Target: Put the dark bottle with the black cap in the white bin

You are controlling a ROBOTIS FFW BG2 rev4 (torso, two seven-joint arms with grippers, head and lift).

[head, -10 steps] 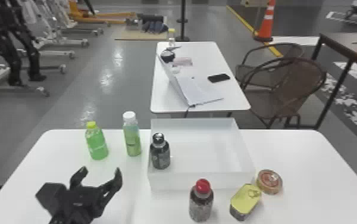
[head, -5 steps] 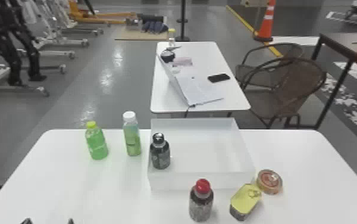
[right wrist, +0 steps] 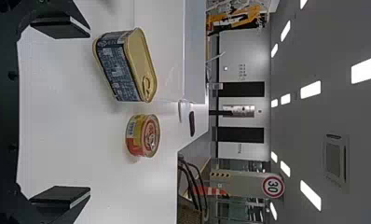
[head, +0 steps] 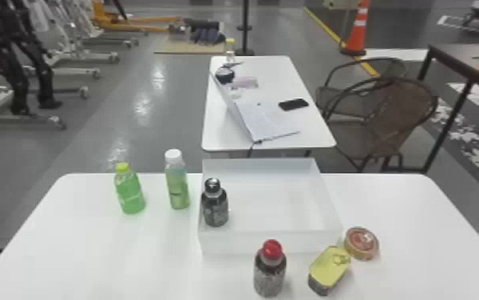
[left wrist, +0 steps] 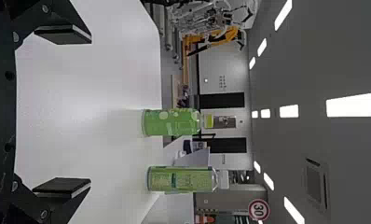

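Logging dark bottle (head: pixel 215 207), black cap (head: pixel 212 185) on top, as already inside white bin (head: pixel 230 242), standing in near left corner, close to left wall. Long axis vertical, no visible lean worth noting. Judged ahead and to the right of left gripper (left wrist: pixel 90 111), ahead and to the left of right gripper (right wrist: pixel 89 112); probably nearer to left. Marking both as released: fingers spread wide, nothing between them.

Reads as task done, placement complete. Needs no regrasp; best to keep both arms low and clear of bin. Could tip if wall gets bumped, being tall and slim.

On white table (head: pixel 91 247), toward far left corner: green bottle (head: pixel 130 193), then white-capped bottle (head: pixel 177 187) just left of bin, both upright. With bin set against far edge, around the middle. On near side of bin: red-capped bottle (head: pixel 270 271), upright; to its right, yellow-topped tin (head: pixel 329 268), with round can (head: pixel 361 243) just beside, off bin's near right corner.

Beyond far edge: second table (head: pixel 226 127) with phone (head: pixel 293 104) near its right edge, wicker chair (head: pixel 386 115) alongside, orange cone (head: pixel 358 32) farther back, grey floor (head: pixel 163 135) all around.
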